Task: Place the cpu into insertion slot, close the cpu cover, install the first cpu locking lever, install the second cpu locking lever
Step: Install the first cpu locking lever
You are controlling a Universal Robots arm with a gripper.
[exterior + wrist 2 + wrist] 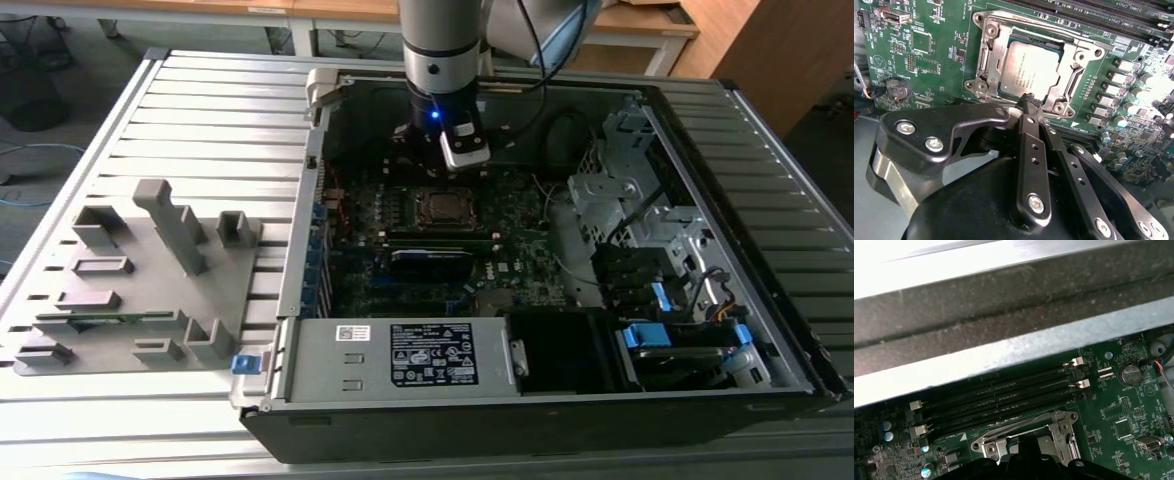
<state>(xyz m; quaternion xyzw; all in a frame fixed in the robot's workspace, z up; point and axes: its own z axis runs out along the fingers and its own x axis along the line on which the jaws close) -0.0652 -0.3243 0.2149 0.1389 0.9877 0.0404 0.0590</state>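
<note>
The cpu (1029,70), a silver-grey square chip, lies flat in the insertion slot (441,207) on the green motherboard inside the open computer case. The cpu cover (1075,62), a silver metal frame with a square window, lies down around the chip. My gripper (1029,101) hangs just above the socket's edge. Its black fingers (1026,150) meet at the tips and nothing shows between them. In the exterior view the gripper (451,170) stands a little behind the socket, close over the board. The cover's frame (1056,432) also appears in the first wrist view.
Long black memory slots (999,400) run beside the socket, under the case's metal wall (1004,355). A coin cell battery (896,89) sits on the board. A grey fixture tray (134,280) lies at the exterior view's left. A power supply box (400,355) and drive bays (641,220) crowd the case.
</note>
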